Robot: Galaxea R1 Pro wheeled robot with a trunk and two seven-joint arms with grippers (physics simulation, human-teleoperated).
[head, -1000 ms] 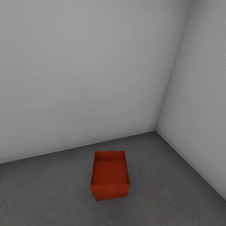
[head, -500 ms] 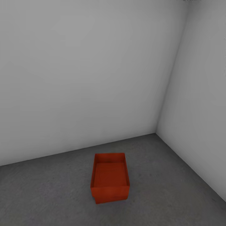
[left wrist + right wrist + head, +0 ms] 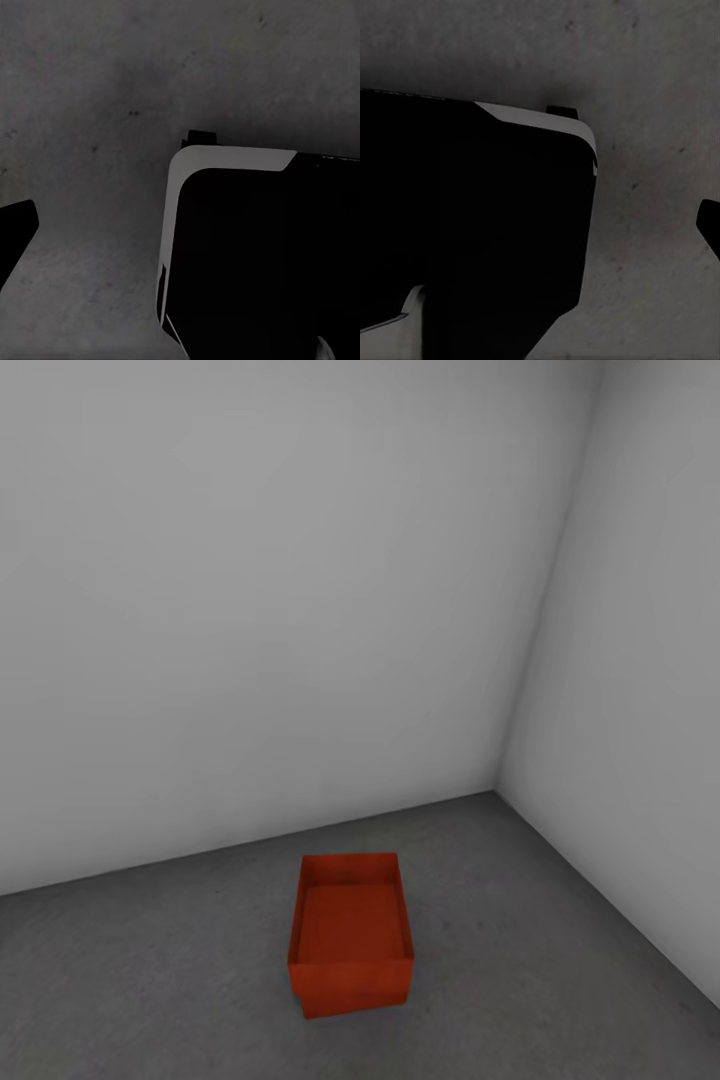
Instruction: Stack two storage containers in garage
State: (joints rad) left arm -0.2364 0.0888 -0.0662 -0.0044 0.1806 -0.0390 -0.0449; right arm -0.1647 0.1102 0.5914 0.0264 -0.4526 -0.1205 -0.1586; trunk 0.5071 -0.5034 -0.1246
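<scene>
two stacked orange-red rectangular open-top storage containers [image 3: 350,935] sit on the dark grey mottled concrete floor [image 3: 560,960] near the corner of plain grey-white walls [image 3: 260,610] in the garage. wrist cameras look down on the robot's black base [image 3: 262,255]; finger spread on either hand cannot be told.

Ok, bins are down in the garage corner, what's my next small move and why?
Probably just tilt the head down to check the stack. The upper bin looks seated on a lower bin whose edge peeks out beneath, both on the concrete floor. Both wrist views face bare floor, so nothing appears held.
</scene>
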